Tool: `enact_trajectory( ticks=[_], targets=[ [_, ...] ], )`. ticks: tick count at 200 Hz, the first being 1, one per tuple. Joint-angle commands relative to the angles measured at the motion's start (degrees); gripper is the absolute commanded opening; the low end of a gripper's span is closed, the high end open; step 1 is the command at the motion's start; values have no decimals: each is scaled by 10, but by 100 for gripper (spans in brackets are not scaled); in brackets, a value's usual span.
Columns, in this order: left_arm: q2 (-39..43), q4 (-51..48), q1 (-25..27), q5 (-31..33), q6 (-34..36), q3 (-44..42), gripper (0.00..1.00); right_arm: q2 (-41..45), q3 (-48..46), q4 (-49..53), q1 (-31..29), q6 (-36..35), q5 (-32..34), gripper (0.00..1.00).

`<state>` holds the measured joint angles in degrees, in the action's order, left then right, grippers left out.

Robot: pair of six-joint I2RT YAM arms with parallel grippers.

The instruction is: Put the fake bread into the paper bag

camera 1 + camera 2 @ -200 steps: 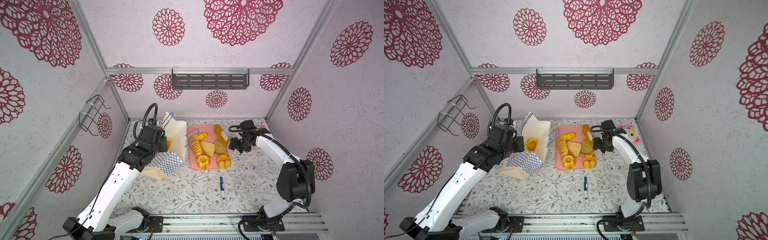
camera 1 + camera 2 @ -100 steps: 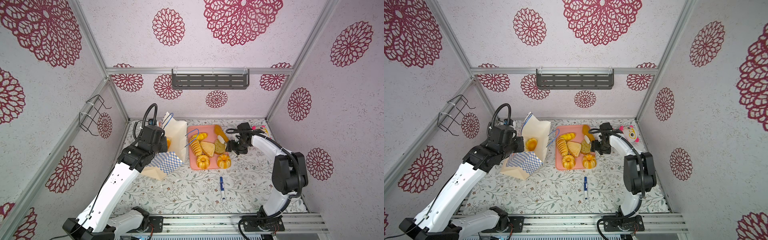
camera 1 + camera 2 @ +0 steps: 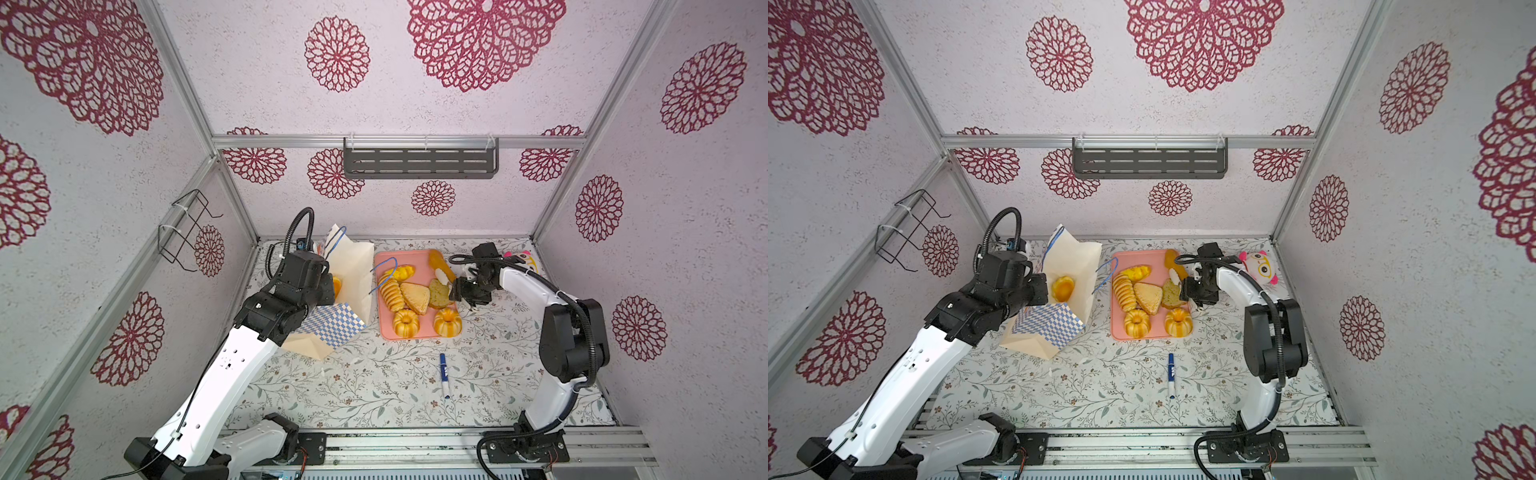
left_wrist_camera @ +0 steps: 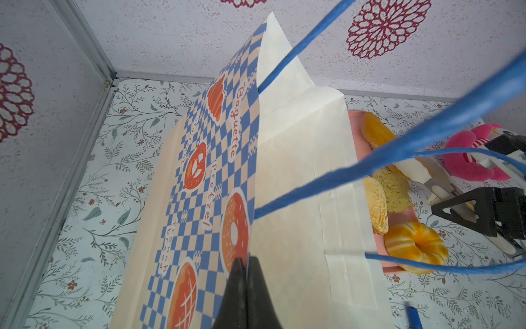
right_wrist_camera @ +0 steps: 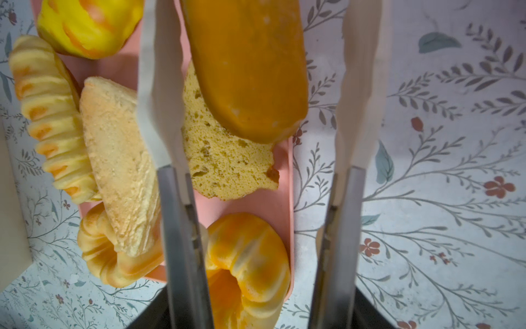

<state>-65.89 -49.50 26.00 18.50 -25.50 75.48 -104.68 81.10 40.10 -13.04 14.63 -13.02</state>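
The paper bag [image 3: 351, 266] [image 3: 1077, 266] stands tilted and open left of the pink tray [image 3: 386, 259], with one yellow bread [image 3: 1062, 288] inside. My left gripper [image 4: 246, 260] is shut on the bag's checked side wall [image 4: 199, 176]. On the tray lie the long loaf [image 3: 441, 262] [image 5: 247, 71], brownish bun [image 5: 225, 159], triangular pie [image 5: 119, 148], ridged loaf [image 5: 48, 114], croissant [image 3: 401, 273] and two ring cakes [image 3: 406, 323] [image 3: 447, 322]. My right gripper [image 5: 260, 17] [image 3: 449, 276] is open, fingers astride the long loaf's end, one touching it.
A pink plush toy [image 3: 519, 259] sits behind my right arm at the back right. A blue marker [image 3: 444, 374] lies on the floral mat in front of the tray. A grey shelf [image 3: 419, 162] hangs on the back wall and a wire rack [image 3: 183, 232] on the left wall.
My right gripper has moved left over the tray's right edge and its fingers have narrowed around the long loaf. The left arm and bag have not moved.
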Motion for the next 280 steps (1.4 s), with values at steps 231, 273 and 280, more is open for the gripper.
enact_trajectory(
  ticks=[231,273,280],
  targets=[
    [7,18,4,0,-14,-6,0,226,119,93,-195,10,150,24],
    [6,14,4,0,-18,-6,0,253,190,101,-280,15,173,25],
    [6,13,4,0,-18,-6,0,251,203,101,-294,15,167,26]
  ],
)
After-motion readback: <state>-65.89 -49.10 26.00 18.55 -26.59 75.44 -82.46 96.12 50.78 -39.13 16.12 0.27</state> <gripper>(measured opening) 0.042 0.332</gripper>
